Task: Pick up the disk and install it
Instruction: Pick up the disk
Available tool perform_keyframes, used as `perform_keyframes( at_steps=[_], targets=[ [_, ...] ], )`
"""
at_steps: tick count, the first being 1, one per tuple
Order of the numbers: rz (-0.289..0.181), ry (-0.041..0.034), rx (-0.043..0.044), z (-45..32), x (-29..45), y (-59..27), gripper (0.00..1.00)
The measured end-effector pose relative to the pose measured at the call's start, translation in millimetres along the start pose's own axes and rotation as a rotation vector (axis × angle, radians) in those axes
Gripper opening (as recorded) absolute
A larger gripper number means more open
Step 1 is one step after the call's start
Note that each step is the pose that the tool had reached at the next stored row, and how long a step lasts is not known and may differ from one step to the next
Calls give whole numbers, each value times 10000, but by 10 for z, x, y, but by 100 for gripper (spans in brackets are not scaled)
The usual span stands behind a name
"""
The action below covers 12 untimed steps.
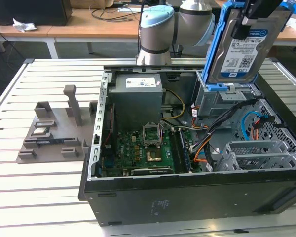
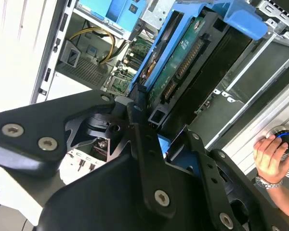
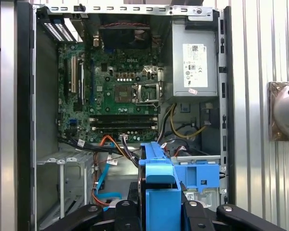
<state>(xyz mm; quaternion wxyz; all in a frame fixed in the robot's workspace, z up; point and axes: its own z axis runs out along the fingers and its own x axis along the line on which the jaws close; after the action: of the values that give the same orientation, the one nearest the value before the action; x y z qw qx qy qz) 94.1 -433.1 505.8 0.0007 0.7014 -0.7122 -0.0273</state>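
My gripper is shut on the disk, a silver hard drive with a white-and-blue label in blue rails. It hangs upright above the far right part of the open computer case, its lower edge just over the grey drive cage. In the second wrist view the disk shows its green circuit board, with the gripper clamped on its near end. Seen from the first wrist view, the disk's blue rail sits between the black fingers of the gripper.
Inside the case lie the motherboard, the grey power supply box and loose cables. The cage's blue latch sits beside the disk. A grey fixture stands at the exterior view's left. A person's hand holds a device outside the case.
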Motion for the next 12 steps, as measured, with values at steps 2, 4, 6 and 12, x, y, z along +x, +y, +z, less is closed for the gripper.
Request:
perform_keyframes(
  at_steps=[2,4,6,12],
  targets=[
    [-1,0,0,-1,36,-6,37],
    [0,1,0,-4,103,-10,37],
    [0,0,0,-6,184,-15,37],
    [1,1,0,-11,323,-27,37]
  ],
)
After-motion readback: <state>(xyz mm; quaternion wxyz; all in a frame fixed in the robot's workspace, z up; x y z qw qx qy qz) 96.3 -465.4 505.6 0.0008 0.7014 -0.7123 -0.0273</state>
